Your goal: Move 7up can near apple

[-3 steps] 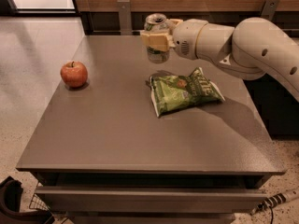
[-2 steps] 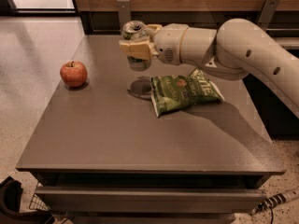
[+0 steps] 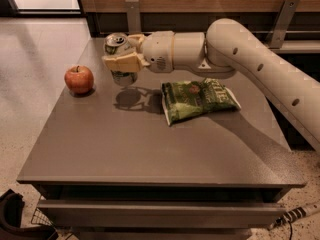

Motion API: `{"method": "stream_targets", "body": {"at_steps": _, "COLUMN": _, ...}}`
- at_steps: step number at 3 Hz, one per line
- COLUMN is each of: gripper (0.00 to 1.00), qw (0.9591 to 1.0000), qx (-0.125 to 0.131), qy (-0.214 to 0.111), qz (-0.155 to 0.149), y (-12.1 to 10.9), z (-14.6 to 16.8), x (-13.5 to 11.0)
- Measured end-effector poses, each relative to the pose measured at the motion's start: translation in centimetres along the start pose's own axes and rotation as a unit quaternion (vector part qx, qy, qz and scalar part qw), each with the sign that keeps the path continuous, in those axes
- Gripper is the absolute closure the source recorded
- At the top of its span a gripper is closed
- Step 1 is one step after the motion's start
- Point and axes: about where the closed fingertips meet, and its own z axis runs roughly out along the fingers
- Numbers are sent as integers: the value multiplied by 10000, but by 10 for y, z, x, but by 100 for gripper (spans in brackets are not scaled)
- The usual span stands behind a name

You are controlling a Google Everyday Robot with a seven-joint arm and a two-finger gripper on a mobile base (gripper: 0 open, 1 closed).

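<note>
The 7up can [image 3: 118, 48], silver and green with a pull-tab top, is held upright in the air above the table. My gripper [image 3: 121, 60] is shut on it, with a cream finger [image 3: 124, 63] across its front. The red-orange apple [image 3: 79, 79] sits on the table at the left, a short way left of and slightly lower than the can. The can's shadow falls on the table just right of the apple.
A flat green chip bag [image 3: 199, 99] lies on the grey table [image 3: 150, 149] to the right of the can. My arm reaches in from the right above the bag. A wooden wall with metal brackets runs along the back. The floor drops off at the table's left edge.
My gripper has carried the can leftwards across the back of the table, from above the chip bag to close beside the apple.
</note>
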Motion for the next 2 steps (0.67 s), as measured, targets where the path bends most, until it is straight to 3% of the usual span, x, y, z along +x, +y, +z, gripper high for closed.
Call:
{"method": "stream_targets", "body": {"at_steps": 1, "gripper": 100, "qw": 9984, "qx": -428, "qy": -157, "qz": 340, "y": 0, "z": 22, "x": 12}}
{"method": "stream_targets", "body": {"at_steps": 2, "gripper": 100, "qw": 9960, "qx": -623, "qy": -283, "qz": 575, "y": -5, "z": 38, "x": 24}}
